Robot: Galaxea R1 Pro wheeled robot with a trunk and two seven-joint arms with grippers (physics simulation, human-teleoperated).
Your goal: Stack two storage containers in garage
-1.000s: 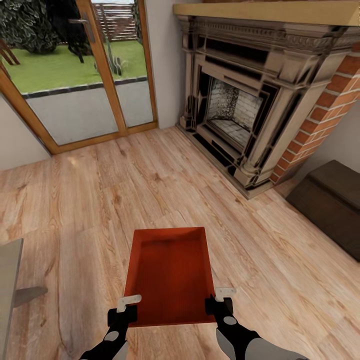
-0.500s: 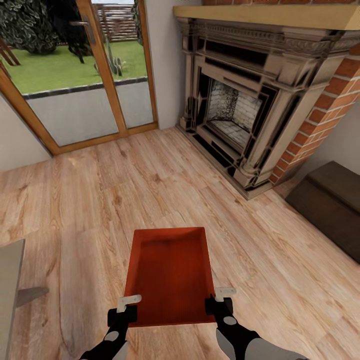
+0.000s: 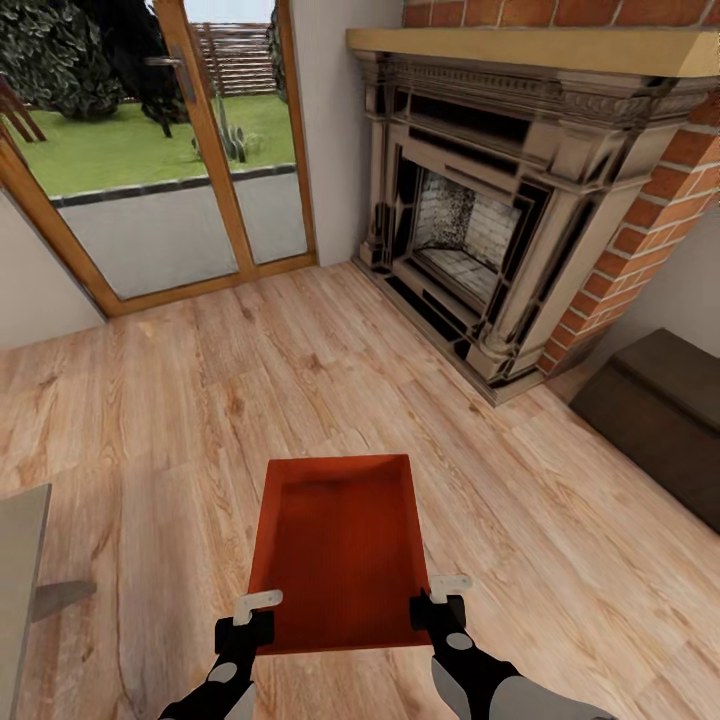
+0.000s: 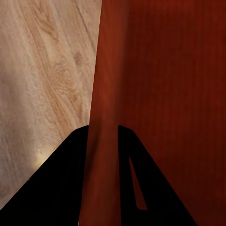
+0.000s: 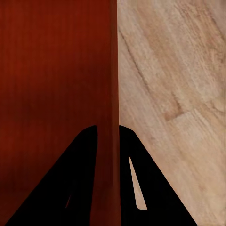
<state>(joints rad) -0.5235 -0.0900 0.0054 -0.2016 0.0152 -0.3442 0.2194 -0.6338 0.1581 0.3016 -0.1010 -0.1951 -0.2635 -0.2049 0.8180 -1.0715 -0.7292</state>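
Observation:
An orange-red open-topped storage container (image 3: 338, 545) hangs in front of me above the light wood plank floor (image 3: 200, 400) of the living room. My left gripper (image 3: 255, 615) is shut on its left wall near the close corner, and my right gripper (image 3: 437, 600) is shut on its right wall. In the left wrist view the container's wall (image 4: 106, 117) runs between the dark fingers (image 4: 66, 183). The right wrist view shows the other wall (image 5: 113, 94) pinched the same way between the fingers (image 5: 136, 179). The second container is out of view.
A red brick fireplace (image 3: 500, 220) with an ornate surround stands ahead on the right. Wood-framed glass doors (image 3: 170, 160) to a garden are ahead on the left. A dark low cabinet (image 3: 660, 420) sits at the right edge, and a grey table edge (image 3: 20, 590) at the left.
The whole view has shifted slightly, so the fireplace and doors sit a little lower in the picture: the camera moved. The container and both grippers keep their hold unchanged.

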